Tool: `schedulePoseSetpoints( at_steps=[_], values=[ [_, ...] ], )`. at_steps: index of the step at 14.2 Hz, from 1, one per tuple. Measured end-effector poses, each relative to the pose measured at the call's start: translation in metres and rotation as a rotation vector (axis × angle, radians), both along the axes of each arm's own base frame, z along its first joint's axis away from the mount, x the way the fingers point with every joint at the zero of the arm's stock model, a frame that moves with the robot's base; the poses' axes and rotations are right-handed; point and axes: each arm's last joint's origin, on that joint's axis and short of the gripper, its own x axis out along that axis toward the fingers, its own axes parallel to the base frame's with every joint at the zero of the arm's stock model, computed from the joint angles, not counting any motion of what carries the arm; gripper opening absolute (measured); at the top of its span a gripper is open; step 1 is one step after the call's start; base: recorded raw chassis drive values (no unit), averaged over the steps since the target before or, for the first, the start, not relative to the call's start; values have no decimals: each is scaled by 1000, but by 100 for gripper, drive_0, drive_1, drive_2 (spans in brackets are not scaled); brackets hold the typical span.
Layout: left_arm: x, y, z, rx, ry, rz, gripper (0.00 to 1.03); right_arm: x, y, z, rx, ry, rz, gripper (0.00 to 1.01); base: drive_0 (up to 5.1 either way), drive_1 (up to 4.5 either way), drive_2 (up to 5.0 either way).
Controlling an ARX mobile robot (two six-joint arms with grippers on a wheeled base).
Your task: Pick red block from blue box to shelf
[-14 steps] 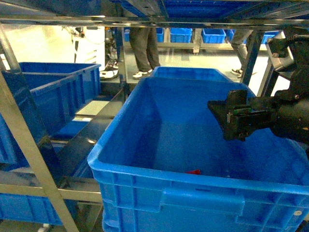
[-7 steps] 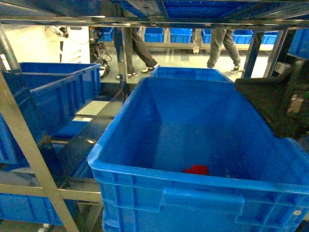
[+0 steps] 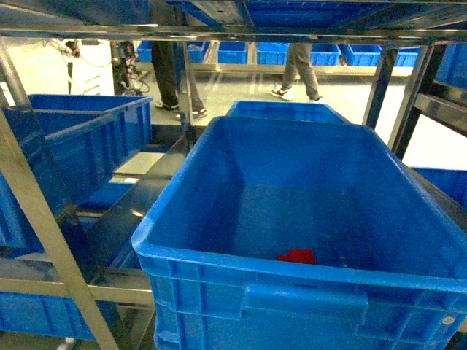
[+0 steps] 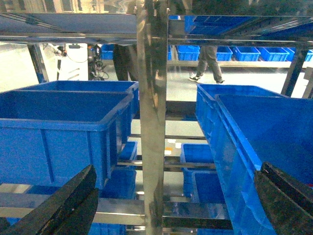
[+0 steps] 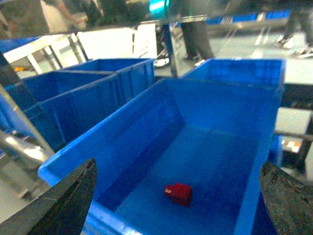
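Observation:
The red block (image 3: 296, 256) lies on the floor of the big blue box (image 3: 241, 266), close to its near wall. In the right wrist view the red block (image 5: 179, 193) rests on its side, stud pointing left, inside the blue box (image 5: 122, 142). My right gripper (image 5: 178, 166) is open and hovers short of the near end of the box, with the block low between its fingers and well apart from them. My left gripper (image 4: 177, 168) is open and empty, facing a shiny steel upright of the shelf (image 4: 151, 122). Neither gripper appears in the head view.
More dark blue crates (image 3: 87, 138) sit on the shelf tier to the left and behind (image 3: 284, 111). A slanted shelf upright (image 3: 44, 219) crosses the left foreground and a steel beam (image 3: 219, 30) runs overhead. People (image 3: 298, 69) walk in the aisle beyond.
My right arm, which was over the box's right side, has pulled back out of the head view. The red block now shows fully. The people behind have walked on.

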Motion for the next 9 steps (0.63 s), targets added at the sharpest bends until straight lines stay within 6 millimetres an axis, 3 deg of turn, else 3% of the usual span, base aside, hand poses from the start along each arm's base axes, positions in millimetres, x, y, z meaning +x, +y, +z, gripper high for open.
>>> schedulePoseSetpoints(
  at_steps=[2, 3, 4, 7, 9],
  values=[
    [0, 0, 0, 0, 0, 0, 98, -9, -8, 20, -97, -181, -197, 98, 0, 0, 0],
    [0, 0, 0, 0, -1, 0, 98, -12, -9, 21, -124, -159, -292, 94, 0, 0, 0],
    [0, 0, 0, 0, -1, 0, 98, -31, -10, 9, -173, -159, -449, 56, 0, 0, 0],
    [0, 0, 0, 0, 0, 0, 98, -46, -10, -6, -184, -145, -447, 18, 0, 0, 0],
    [0, 0, 0, 0, 0, 0, 98, -49, -10, -7, -183, -152, -448, 8, 0, 0, 0]
  ],
)
